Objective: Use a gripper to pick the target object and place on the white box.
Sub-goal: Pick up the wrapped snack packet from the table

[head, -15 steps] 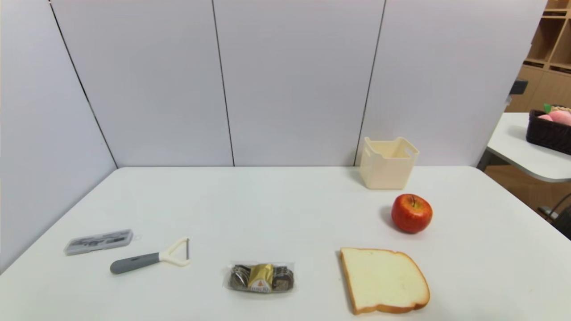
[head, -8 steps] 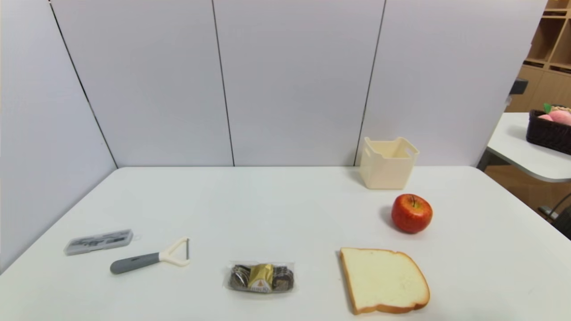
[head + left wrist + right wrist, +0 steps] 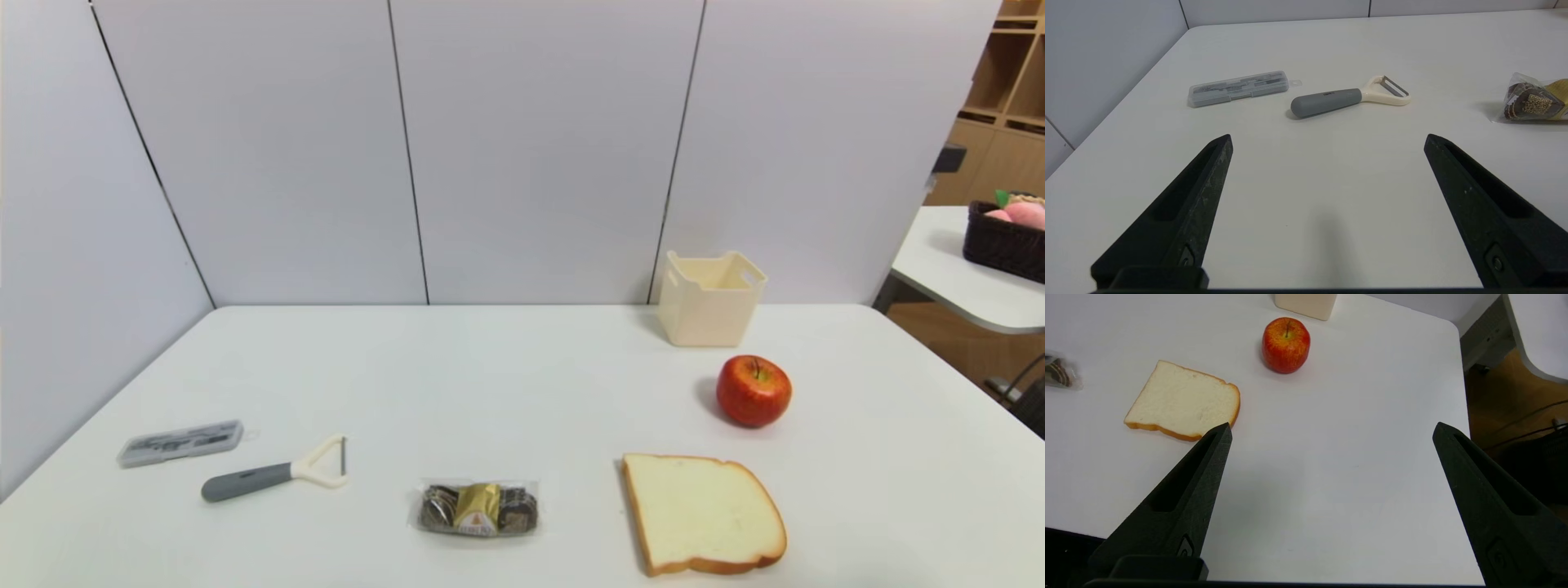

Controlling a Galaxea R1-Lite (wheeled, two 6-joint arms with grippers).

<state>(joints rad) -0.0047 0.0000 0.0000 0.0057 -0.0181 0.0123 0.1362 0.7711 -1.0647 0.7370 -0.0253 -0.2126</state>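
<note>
Right gripper (image 3: 1331, 430): jaws spread wide, empty, above the table's (image 3: 522, 384) near right edge. Left gripper (image 3: 1327, 139): also wide, empty, parked low at the near left. The chocolate pack (image 3: 477, 508) lies flat on the table near the front, left of the bread slice (image 3: 702, 513). Farther back sits the apple (image 3: 753, 390), then the white box (image 3: 710, 298), empty as far as visible. Status: nothing grasped; approach, pick, transfer and release all remain.
</note>
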